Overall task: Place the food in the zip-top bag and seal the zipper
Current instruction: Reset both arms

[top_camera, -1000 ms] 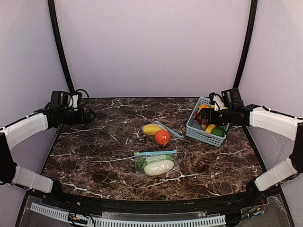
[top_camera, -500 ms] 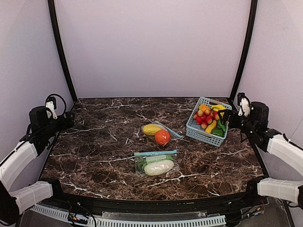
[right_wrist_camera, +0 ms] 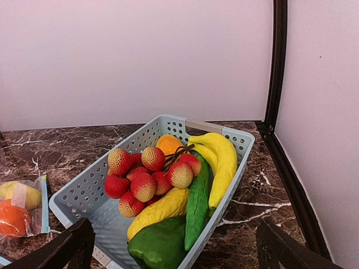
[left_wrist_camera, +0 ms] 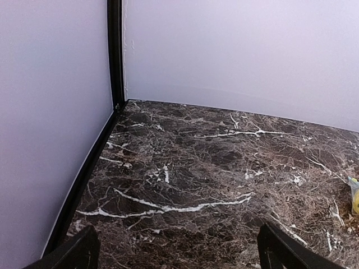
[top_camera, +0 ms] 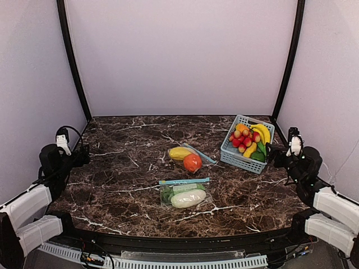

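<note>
Item 1: clear zip-top plastic bag [top_camera: 193, 203], mid dark marble tabletop [top_camera: 123, 168]. It holds a glossy white oblong toy [top_camera: 188, 198] and a green toy piece [top_camera: 166, 194], with a blue zipper strip [top_camera: 184, 181] along its far edge.
Item 2: second clear bag [top_camera: 203, 154], just beyond. It holds a yellow oblong toy [top_camera: 179, 152] and an orange-red toy ball [top_camera: 192, 162].
Item 3: left pincer [left_wrist_camera: 178, 252] and right pincer [right_wrist_camera: 174, 249], both wide and empty, well apart from the bags.
Handling: whether either bag is sealed cannot be told. One pincer should pin a bag corner while the other presses along the strip end to end.
</note>
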